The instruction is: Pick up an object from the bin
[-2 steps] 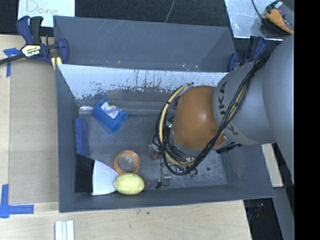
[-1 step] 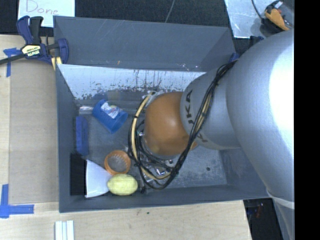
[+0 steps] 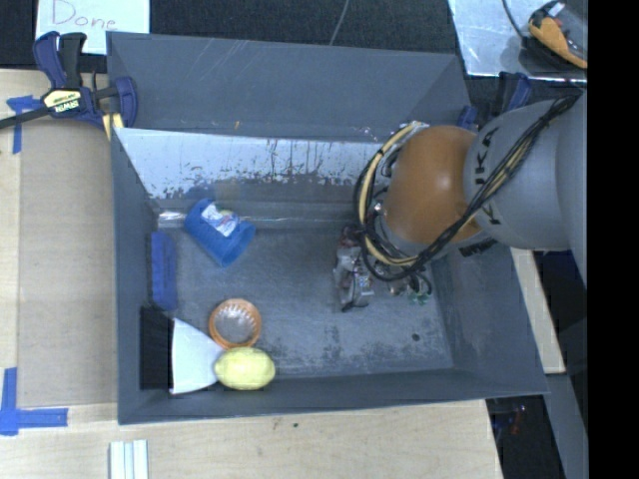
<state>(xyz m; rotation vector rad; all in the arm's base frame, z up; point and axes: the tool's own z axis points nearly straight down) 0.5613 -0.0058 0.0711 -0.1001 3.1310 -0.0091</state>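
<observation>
Currently: gripper [image 3: 354,285] hovering over bare bin floor [image 3: 300,302] right of centre, grip state unreadable; blue tub [image 3: 220,233] lying left, yellow lemon [image 3: 245,369] near-left.

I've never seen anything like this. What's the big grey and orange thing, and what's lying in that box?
One camera looks down into a grey metal bin. The grey shape with the orange cover is a robot arm reaching in from the right. Its tip hangs over bare floor near the middle, apart from the things. Those lie at the left: a smooth blue tub, a blue bar, an orange-rimmed round cup, a yellow lemon-like lump, a white wedge and a black block. Whether the tip holds anything is too small to tell.
</observation>
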